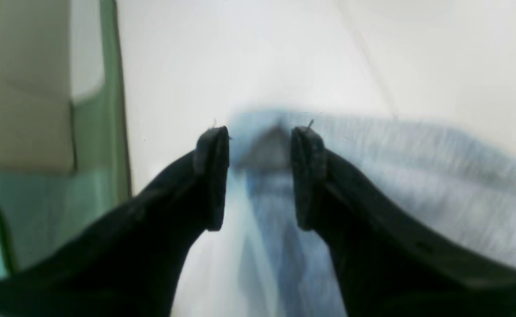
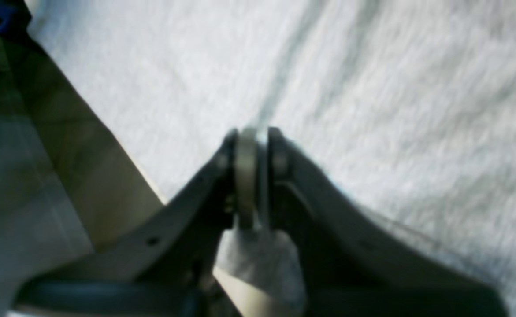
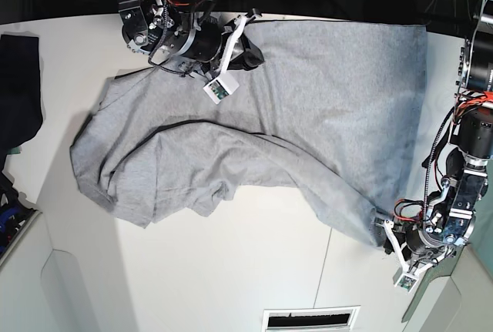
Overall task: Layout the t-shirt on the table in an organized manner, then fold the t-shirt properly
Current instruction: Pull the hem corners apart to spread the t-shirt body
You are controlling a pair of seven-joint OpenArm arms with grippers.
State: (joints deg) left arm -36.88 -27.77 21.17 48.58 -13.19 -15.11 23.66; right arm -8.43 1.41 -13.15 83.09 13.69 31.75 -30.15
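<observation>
So the t-shirt (image 3: pixel 308 108) is spread half rumpled over the table (image 3: pixel 231 270). Right gripper (image 2: pixel 253 176) is clamped on fabric at the far edge, left gripper (image 1: pixel 260 176) sits parted around a near corner, probably to stretch it flat

The right claw (image 2: pixel 255 176) has its jaws pressed together on a pinched fold of the t-shirt (image 2: pixel 372 110), a tuft of grey cloth bunching just behind the tips. Beyond it the blurred heather fabric fills the far and right side. The dark floor shows at left.
</observation>
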